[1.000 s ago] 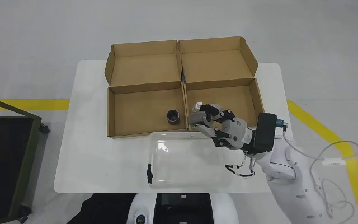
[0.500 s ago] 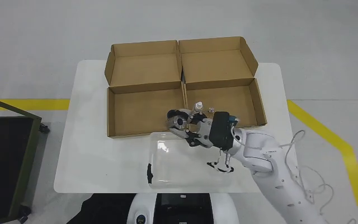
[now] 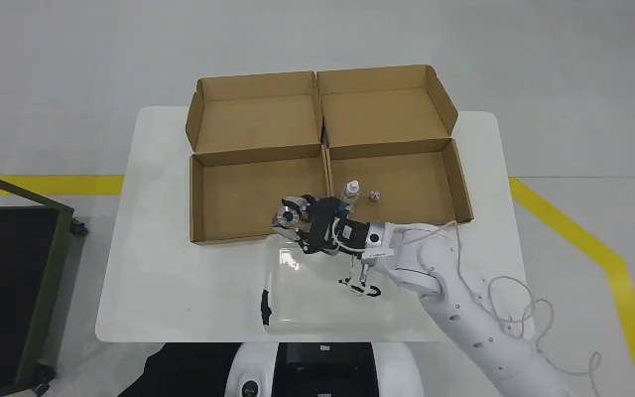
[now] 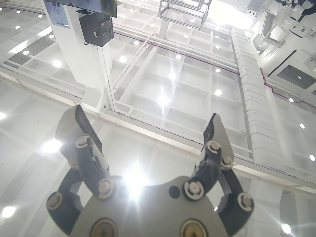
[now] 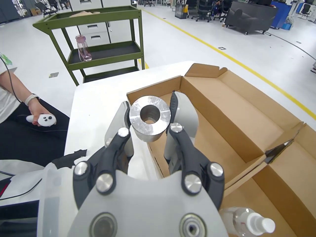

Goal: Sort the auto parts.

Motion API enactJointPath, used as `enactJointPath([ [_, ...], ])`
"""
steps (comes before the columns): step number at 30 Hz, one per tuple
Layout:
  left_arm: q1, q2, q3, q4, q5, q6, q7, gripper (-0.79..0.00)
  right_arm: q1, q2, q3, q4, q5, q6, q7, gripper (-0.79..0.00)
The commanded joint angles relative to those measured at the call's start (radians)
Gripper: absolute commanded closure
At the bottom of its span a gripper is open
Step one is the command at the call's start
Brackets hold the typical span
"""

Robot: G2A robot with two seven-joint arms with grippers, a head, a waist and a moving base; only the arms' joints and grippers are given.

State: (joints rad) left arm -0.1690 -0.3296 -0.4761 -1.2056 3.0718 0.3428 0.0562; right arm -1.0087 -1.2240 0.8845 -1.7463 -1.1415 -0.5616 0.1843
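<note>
My right gripper point(image 3: 293, 214) is shut on a thick silver metal ring point(image 5: 150, 118) with a round bore. It holds the ring over the front wall of the left cardboard box point(image 3: 238, 198), near that box's right front corner. The ring point(image 3: 289, 209) is gripped by its sides, bore facing up. The right cardboard box point(image 3: 422, 179) holds a small white spray bottle point(image 3: 351, 189) and a small metal part point(image 3: 375, 195). My left gripper point(image 4: 148, 114) points up at the ceiling, open, with nothing between its fingers.
A clear plastic tray point(image 3: 317, 298) lies on the white table in front of the boxes, with a black scrap point(image 3: 264, 306) at its left edge. Both box lids stand open at the back. A green cart point(image 5: 98, 40) stands off the table's left side.
My right arm has swung left along the boxes' front, from the right box to the left box's front wall, still shut. The dark ring seen earlier in the left box is now hidden.
</note>
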Motion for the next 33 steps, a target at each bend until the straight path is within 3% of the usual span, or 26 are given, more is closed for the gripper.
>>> enactJointPath([
  [1, 0.0, 0.0, 0.0, 0.0, 0.0, 0.0, 0.0, -0.785, 0.022, -0.009, -0.026, 0.025, -0.021, 0.028, 0.01, 0.0],
  [15, 0.0, 0.0, 0.0, 0.0, 0.0, 0.0, 0.0, -0.785, 0.179, -0.081, -0.178, 0.192, -0.134, 0.162, 0.103, 0.0],
  [33, 0.0, 0.0, 0.0, 0.0, 0.0, 0.0, 0.0, -0.785, 0.304, -0.168, -0.284, 0.414, -0.131, 0.161, 0.2, 0.0],
])
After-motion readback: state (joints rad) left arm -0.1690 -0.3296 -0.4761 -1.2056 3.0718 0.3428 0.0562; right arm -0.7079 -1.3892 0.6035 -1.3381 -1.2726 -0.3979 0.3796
